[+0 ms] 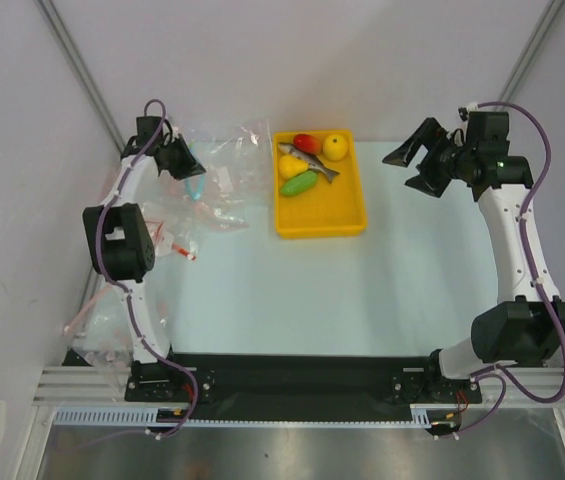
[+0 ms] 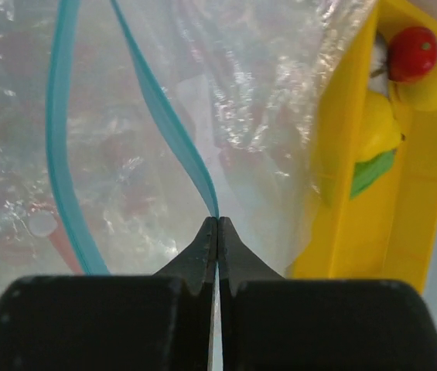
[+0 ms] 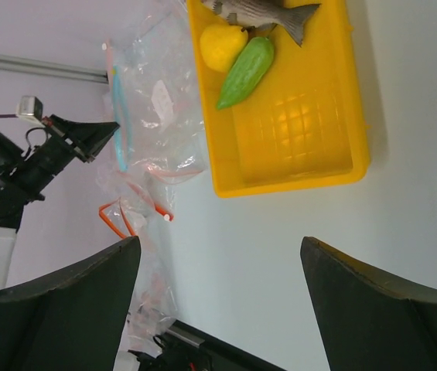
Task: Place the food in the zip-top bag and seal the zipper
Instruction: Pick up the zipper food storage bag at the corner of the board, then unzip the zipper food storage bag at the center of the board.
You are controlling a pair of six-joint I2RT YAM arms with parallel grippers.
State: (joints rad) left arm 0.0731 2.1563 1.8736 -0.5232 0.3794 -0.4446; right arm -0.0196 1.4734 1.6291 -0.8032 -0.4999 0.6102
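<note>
Holding, L pincer: jaws fully closed, tips pinching the teal zipper; the strip runs up and away from the tips.
Zip-top bag: clear, crinkled, spread ahead of L pincer; the 2 zipper lips stand apart in a loop.
R pincer: jaws spread wide, nothing btwn them; well apart from the bag.
Food: 5 pcs, all in the yellow tray, ahead-right of L pincer and ahead of R pincer: fish, red fruit, 2 yellow fruits, green veg.
Tray vs bag: tray wall just beside the bag's edge.
Red-strip bags: near L pincer, base side.
</note>
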